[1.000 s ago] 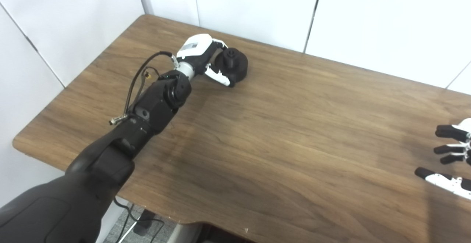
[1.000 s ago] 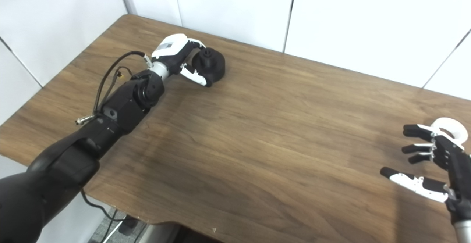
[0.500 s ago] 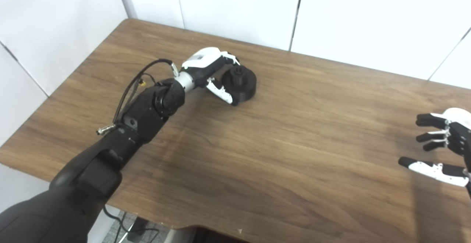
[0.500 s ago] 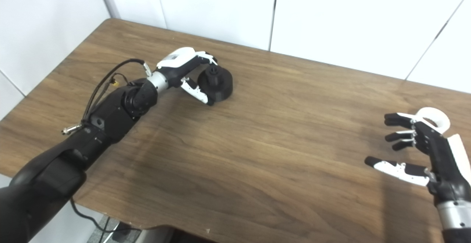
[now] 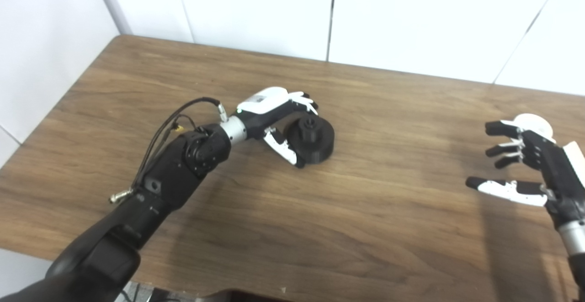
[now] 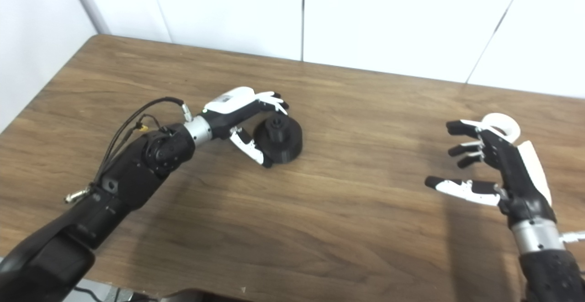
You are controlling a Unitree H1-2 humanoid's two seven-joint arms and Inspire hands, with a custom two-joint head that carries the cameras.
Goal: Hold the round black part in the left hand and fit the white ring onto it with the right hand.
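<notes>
Two hands sit well apart over the wooden table (image 6: 347,229), with a broad bare stretch of wood between them and the rounded near edge low in the frame. The left hand (image 6: 242,117) curls around the round black part (image 6: 279,145), fingers over its far side and thumb along its near side, the part resting on the wood left of centre. The right hand (image 6: 493,165) hovers with fingers spread and holds nothing, the white ring (image 6: 502,126) lying just behind its fingertips near the table's right side; a small label on the left hand's white back is too blurred to read.
</notes>
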